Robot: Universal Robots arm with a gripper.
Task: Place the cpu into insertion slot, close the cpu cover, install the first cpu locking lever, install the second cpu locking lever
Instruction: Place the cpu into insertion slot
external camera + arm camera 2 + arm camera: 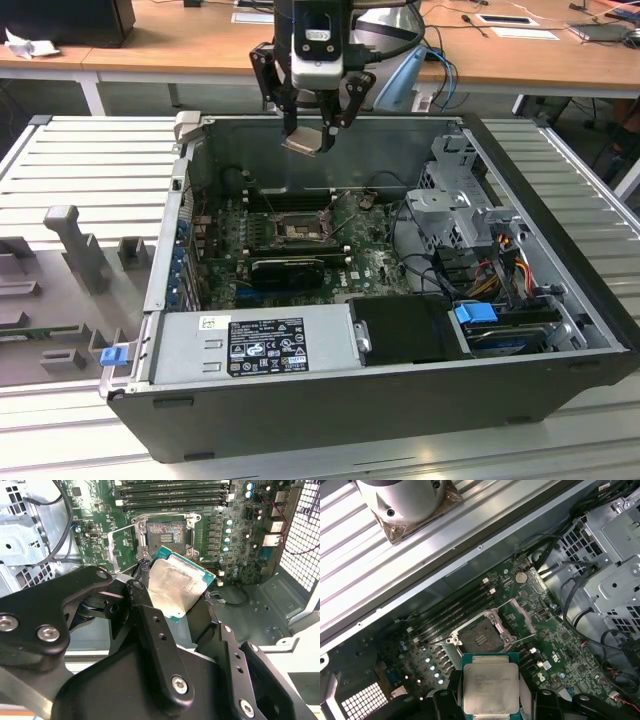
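My gripper (310, 130) hangs above the open computer case, shut on the cpu (308, 141). The cpu (490, 685) is a small square chip with a silvery top and green edge, clamped by its sides between the black fingers (445, 702). It is tilted in the second wrist view (175, 587). Below it, on the green motherboard (375, 262), lies the insertion slot (480, 637), a dark square socket with a metal rim, with nothing in it (167, 532). The cpu cover (522, 615) looks swung up beside the slot. A thin wire lever (120, 530) stands out from the socket.
Case walls (400, 400) ring the board. A grey power supply (255, 340) sits at the front, with a drive cage (460, 200) and cables on the exterior view's right. A black upright module (285, 268) lies just in front of the slot, and memory slots (170, 495) lie behind it.
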